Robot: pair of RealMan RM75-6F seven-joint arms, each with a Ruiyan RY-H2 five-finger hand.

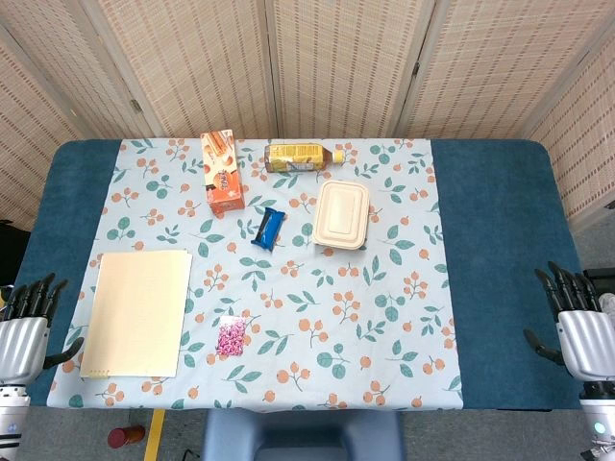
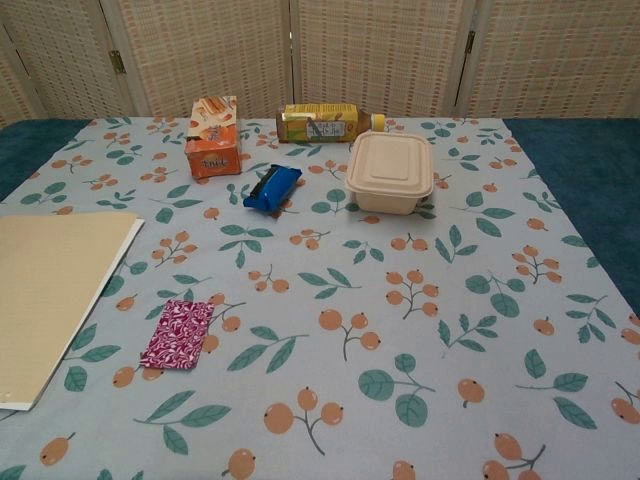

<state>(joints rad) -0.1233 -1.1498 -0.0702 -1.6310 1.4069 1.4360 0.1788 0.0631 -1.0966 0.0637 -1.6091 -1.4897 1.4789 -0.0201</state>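
Observation:
My left hand [image 1: 27, 322] hangs open at the table's near left corner, holding nothing, closest to a pale yellow sheet [image 1: 138, 312] [image 2: 48, 290]. My right hand [image 1: 579, 322] is open at the near right edge, over bare blue cloth, far from any object. Neither hand appears in the chest view. A small pink patterned packet [image 1: 230, 337] [image 2: 178, 333] lies near the front of the floral cloth. Further back lie a blue wrapped packet [image 1: 269, 229] [image 2: 272, 187], a beige lidded food box [image 1: 342, 214] [image 2: 391, 171], an orange carton [image 1: 221, 173] [image 2: 212, 137] and a yellow bottle [image 1: 302, 157] [image 2: 322, 123] lying on its side.
The floral cloth [image 1: 384, 307] covers the middle of a blue table [image 1: 500, 250]. Woven folding screens [image 1: 336, 58] stand behind. A red-capped object [image 1: 126, 437] sits on the floor below the front left edge.

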